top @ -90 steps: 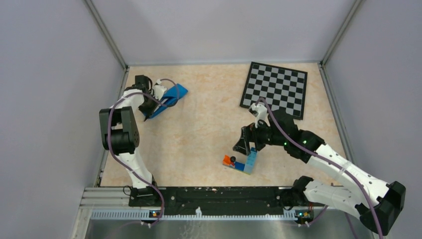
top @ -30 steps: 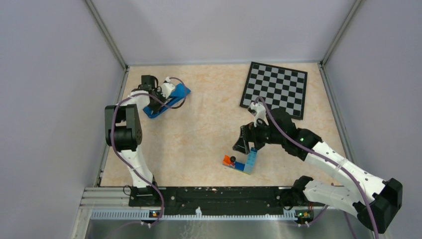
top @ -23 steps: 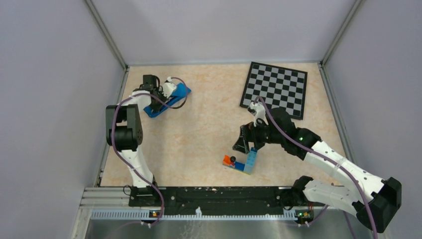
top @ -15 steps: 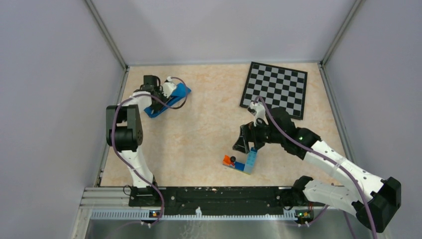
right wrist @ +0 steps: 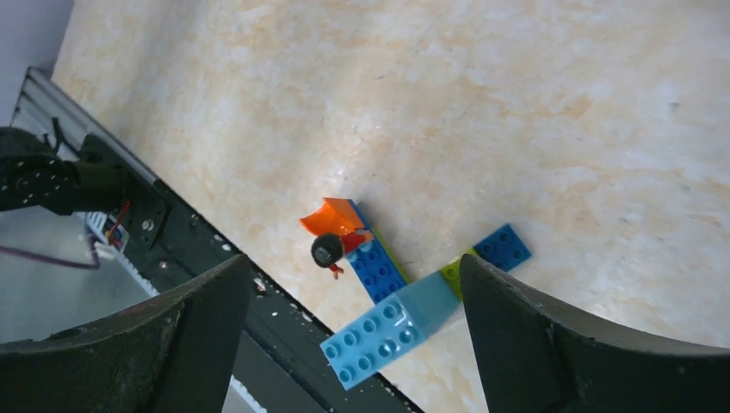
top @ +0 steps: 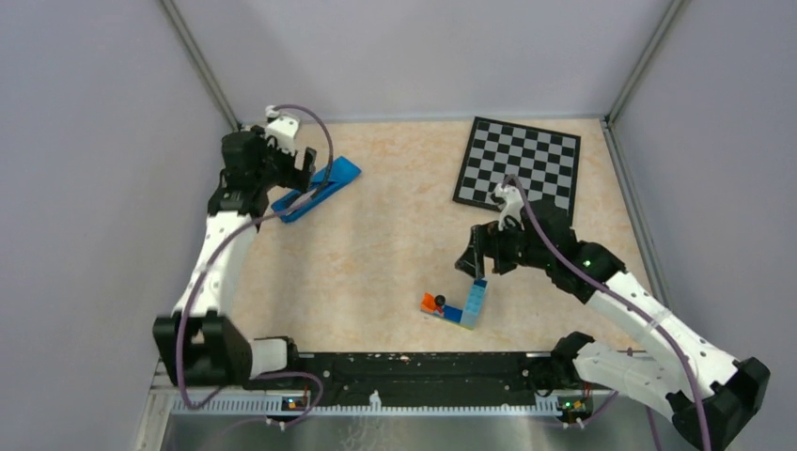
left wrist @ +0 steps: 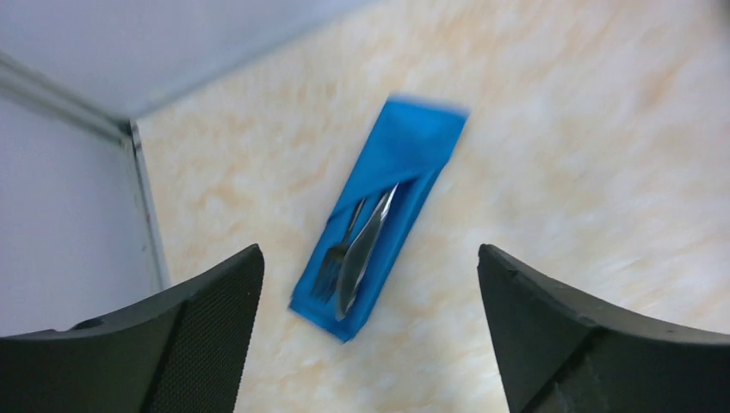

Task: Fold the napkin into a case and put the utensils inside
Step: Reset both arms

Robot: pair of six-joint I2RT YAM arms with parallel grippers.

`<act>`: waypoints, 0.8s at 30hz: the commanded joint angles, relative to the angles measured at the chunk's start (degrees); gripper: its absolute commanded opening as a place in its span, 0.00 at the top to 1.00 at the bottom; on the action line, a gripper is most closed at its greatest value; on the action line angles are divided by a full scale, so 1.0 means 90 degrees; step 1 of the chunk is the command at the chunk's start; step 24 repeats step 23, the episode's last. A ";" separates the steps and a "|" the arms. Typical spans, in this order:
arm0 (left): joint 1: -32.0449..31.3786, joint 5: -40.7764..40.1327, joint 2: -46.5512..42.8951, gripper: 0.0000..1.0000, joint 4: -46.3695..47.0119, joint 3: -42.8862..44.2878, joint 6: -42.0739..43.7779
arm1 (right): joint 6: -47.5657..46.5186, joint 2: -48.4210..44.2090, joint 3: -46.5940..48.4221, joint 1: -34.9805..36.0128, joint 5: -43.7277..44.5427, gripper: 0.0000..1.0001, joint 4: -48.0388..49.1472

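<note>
Top view: I see the folded napkin lying far left on the table. My left end effector sits over its left end; a second ago it was down on the cloth, now it's lifted and spread wide.

Left wrist: the fork and knife lie side by side, tucked into the napkin's pocket.

Right wrist: my right end effector gapes empty above the toy bricks.
</note>
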 commanded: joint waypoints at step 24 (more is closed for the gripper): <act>-0.0127 0.3050 -0.4929 0.01 0.1607 -0.0011 -0.5706 | -0.1195 -0.1371 0.5780 -0.0060 0.4274 0.10 -0.2403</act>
